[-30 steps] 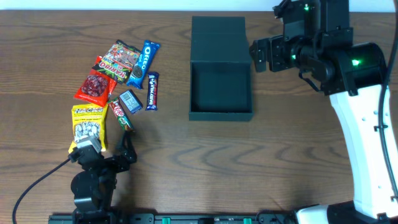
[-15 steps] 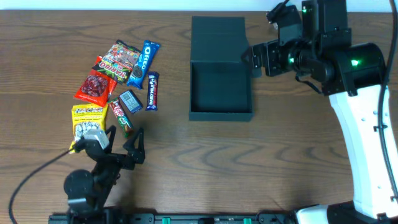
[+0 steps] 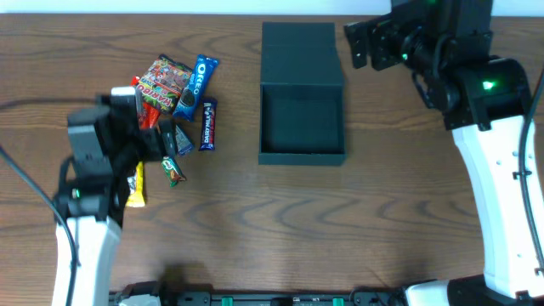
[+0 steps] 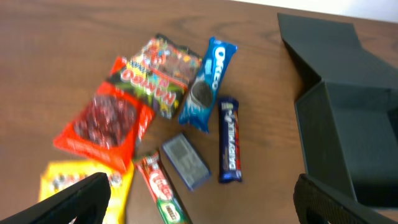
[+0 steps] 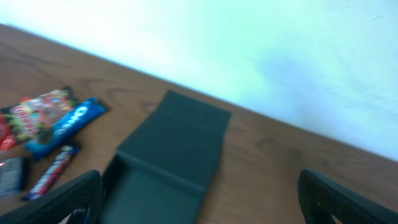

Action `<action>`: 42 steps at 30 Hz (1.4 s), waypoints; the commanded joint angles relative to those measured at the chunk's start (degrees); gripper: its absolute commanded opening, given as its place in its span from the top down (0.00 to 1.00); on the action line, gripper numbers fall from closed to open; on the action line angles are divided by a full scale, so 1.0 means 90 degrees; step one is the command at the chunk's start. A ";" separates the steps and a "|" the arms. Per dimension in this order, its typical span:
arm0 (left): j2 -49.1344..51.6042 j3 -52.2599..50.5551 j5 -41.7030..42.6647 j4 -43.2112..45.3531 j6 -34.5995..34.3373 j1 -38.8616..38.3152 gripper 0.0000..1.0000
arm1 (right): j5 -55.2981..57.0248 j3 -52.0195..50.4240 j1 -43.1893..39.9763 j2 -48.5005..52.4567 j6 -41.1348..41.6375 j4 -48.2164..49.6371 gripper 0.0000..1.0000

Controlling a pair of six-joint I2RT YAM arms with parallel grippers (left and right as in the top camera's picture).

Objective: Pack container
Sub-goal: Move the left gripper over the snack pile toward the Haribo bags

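left gripper (image 4: pixel 199 208): fingers spread wide, nothing held | snack packets (image 4: pixel 185 160): seven, three bags and four small bars, under and just ahead of it | container (image 3: pixel 302 127): one, well to its right, open upward, flap lid (image 3: pixel 297 53) flat on the far side, long axis near-to-far | right gripper (image 5: pixel 199 202): fingers spread wide, empty, container just to its left
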 commanded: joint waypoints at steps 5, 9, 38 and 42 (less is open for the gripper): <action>0.0857 0.0923 0.1518 0.0376 0.0498 -0.0017 0.05 | 0.0209 0.0000 -0.0716 0.0270 -0.0287 0.0087 0.01; 0.0872 0.0928 0.1841 0.1209 0.0041 -0.0012 0.05 | 0.0209 0.0000 -0.0986 0.0374 -0.0284 0.0063 0.01; 0.6132 0.5462 -0.1462 -0.2030 0.0962 0.0508 0.05 | 0.0017 -0.0012 -0.1112 0.0374 0.0155 -0.0155 0.01; 0.6671 0.5860 -0.1518 -0.1962 0.1365 0.0369 0.08 | 0.0017 -0.0012 -0.1112 0.0374 0.0199 -0.0255 0.01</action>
